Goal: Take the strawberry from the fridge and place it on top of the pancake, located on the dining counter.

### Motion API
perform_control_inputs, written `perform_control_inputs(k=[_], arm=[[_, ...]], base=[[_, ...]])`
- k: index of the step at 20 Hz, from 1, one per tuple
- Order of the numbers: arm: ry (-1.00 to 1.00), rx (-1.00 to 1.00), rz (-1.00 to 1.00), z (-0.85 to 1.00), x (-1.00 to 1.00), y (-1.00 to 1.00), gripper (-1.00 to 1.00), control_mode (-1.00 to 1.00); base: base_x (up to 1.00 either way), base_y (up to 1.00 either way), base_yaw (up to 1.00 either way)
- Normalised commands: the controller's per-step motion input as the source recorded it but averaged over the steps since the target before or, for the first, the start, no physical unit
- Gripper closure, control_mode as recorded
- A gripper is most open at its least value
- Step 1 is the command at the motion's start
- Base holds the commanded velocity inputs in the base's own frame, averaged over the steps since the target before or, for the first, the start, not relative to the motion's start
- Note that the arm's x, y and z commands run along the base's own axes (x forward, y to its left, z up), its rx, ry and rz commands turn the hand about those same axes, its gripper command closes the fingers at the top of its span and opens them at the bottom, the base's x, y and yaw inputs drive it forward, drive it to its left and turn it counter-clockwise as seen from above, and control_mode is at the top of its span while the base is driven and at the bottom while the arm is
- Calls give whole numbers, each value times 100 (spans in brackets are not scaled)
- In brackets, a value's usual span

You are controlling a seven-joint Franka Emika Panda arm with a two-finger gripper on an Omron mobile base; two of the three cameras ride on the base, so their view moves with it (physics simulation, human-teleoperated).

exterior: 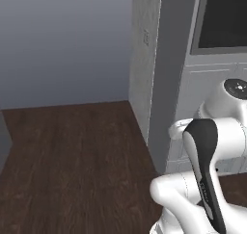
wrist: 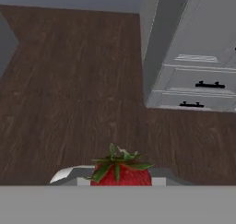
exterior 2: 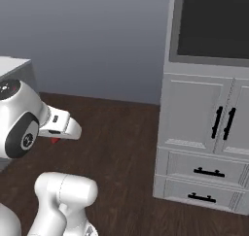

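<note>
One strawberry sits clamped between the jaws

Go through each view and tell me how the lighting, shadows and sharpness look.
Left base view: flat, even light, the wood floor slightly soft, no cast shadows. Right base view: the same even light, the grey cabinet with crisp black handles. Hand view: the strawberry in the gripper is sharp, without glare.

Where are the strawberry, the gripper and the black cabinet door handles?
strawberry (wrist: 120, 174): hand view, red body under the green leaves.
gripper (exterior 2: 59, 133): right base view, white hand end.
black cabinet door handles (exterior 2: 222, 123): right base view, left handle bar.
</note>
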Motion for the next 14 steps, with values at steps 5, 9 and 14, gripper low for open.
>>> perform_control_inputs(k=[5,9,14], arm=[[0,0,0,0,0,0,100,100],[0,0,0,0,0,0,100,100],[0,0,0,0,0,0,100,100]], base=[[36,100,21],[69,100,17],[93,80,3]])
